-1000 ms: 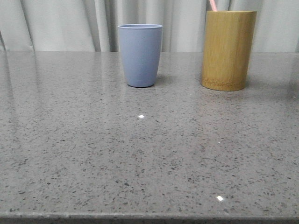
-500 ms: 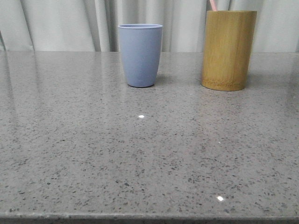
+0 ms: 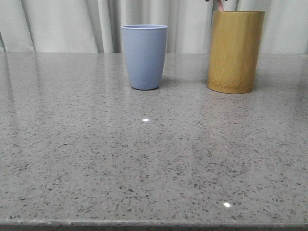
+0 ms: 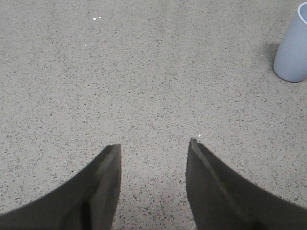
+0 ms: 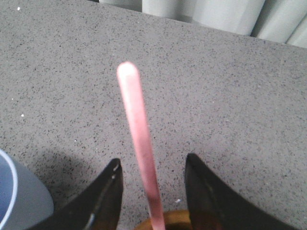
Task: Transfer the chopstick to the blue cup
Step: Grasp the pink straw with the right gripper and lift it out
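Pink and stiff, the chopstick (image 5: pixel 139 143) stands between the right gripper (image 5: pixel 152 165)'s open, empty jaws. Light and likely slippery, it wants gripping near its upper end. The left gripper (image 4: pixel 153 148) hangs open, empty.

The desk (image 3: pixel 144 163) lies bare from its near edge to the two vessels at the back, where the blue cup (image 3: pixel 144 57) and the bamboo cylinder (image 3: pixel 235 51) stand well apart with open surface between. The chopstick (image 5: pixel 139 139) rises from the cylinder between the right gripper (image 5: pixel 149 165)'s parted jaws, touching neither. Bare desk lies below the left gripper (image 4: pixel 153 146)'s spread jaws.
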`<action>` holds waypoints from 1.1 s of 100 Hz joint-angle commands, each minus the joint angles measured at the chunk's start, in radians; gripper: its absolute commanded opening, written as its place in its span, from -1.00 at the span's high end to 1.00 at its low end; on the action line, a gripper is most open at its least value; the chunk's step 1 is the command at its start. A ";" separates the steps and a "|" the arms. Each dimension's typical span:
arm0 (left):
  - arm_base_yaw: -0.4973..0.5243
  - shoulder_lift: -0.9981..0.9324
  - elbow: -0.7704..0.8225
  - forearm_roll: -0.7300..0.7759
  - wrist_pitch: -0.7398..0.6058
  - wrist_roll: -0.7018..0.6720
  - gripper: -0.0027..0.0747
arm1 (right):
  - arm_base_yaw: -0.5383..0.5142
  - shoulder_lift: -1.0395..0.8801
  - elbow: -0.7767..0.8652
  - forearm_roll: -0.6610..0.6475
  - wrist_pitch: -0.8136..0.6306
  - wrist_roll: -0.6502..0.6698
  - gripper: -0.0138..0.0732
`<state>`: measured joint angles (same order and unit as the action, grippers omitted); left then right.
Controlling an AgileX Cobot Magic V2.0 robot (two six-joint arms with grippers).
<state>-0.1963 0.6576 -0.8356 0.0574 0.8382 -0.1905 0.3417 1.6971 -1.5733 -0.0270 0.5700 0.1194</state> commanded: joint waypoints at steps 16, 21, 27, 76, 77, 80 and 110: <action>0.002 0.000 -0.028 0.007 -0.070 -0.009 0.11 | 0.000 -0.043 -0.036 -0.005 -0.095 -0.009 0.05; 0.002 0.000 -0.028 0.007 -0.070 -0.009 0.11 | -0.001 -0.043 -0.036 -0.005 -0.094 -0.009 0.17; 0.002 0.000 -0.028 0.007 -0.070 -0.009 0.11 | -0.002 -0.043 -0.036 -0.005 -0.093 -0.009 0.33; 0.002 0.000 -0.028 0.007 -0.070 -0.009 0.11 | -0.002 -0.063 -0.036 -0.026 -0.098 -0.009 0.86; 0.002 0.000 -0.028 0.007 -0.070 -0.009 0.11 | -0.002 -0.065 -0.036 -0.026 -0.098 -0.009 0.86; 0.002 0.000 -0.028 0.007 -0.070 -0.009 0.11 | -0.002 -0.073 -0.036 -0.035 -0.100 -0.009 0.86; 0.002 0.000 -0.028 0.007 -0.070 -0.009 0.11 | 0.002 -0.177 -0.113 -0.084 -0.099 -0.024 0.86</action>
<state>-0.1963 0.6576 -0.8356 0.0614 0.8382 -0.1905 0.3417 1.5954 -1.6181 -0.0893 0.5398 0.1156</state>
